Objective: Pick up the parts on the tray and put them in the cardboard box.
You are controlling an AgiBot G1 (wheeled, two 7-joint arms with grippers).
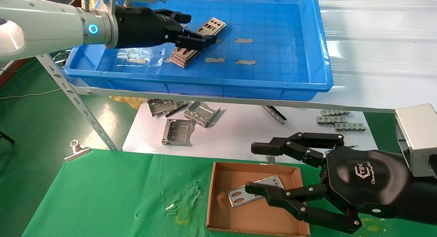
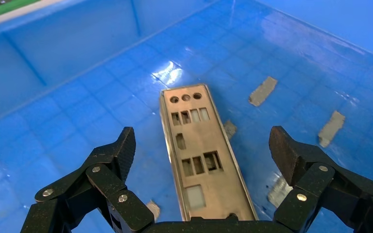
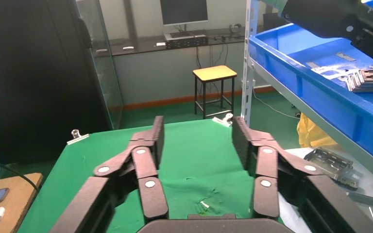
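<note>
Fingers spread wide and empty, the left gripper (image 1: 201,39) is hanging inside the tray (image 1: 317,83), straddling the stack of parts (image 1: 182,56). One plate (image 1: 254,191) is already lying in the cardboard box (image 1: 218,196), where the right gripper (image 1: 254,168) is hovering open and empty. Next, I reckon, comes lowering and pinching the top plate's long edges.

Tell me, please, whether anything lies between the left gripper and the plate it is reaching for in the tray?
Nothing visible does. The left gripper is open, its fingers either side of the top plate of the stack in the blue tray. Tape patches lie nearby, off to one side.
</note>
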